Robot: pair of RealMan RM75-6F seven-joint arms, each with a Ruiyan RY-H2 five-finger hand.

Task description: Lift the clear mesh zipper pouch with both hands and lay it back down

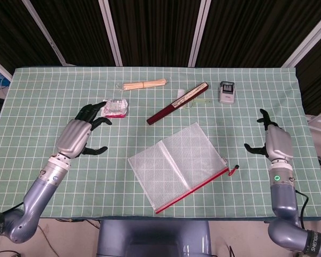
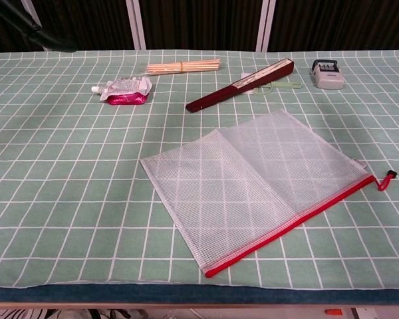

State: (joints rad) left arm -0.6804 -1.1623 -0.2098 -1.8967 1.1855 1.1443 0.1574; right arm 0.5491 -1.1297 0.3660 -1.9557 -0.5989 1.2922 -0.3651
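A: Left hand (image 1: 76,135) — fingers spread apart, nothing in them, raised over the left part of the table (image 1: 37,107). Right hand (image 1: 275,144) likewise: fingers apart, palm empty, near the right edge.

B: Pouch?

A: The clear mesh zipper pouch (image 1: 176,164) lies flat on the green checked cloth, between the two hands and apart from both. Skewed, not square to the grid — its red zipper edge (image 2: 299,219) runs along the side nearest the robot, the red pull tab (image 2: 386,180) sticking out at the right end. A crease runs across the mesh.

B: Beyond it?

A: Just past the left hand's fingertips, a small pink-and-white sachet (image 1: 114,107). Further back, a bundle of wooden sticks (image 1: 144,84). A closed dark red folding fan (image 1: 177,103) lies at a slant behind the pouch, not touching it. To the fan's right, a small grey device (image 1: 227,91), too small to identify.
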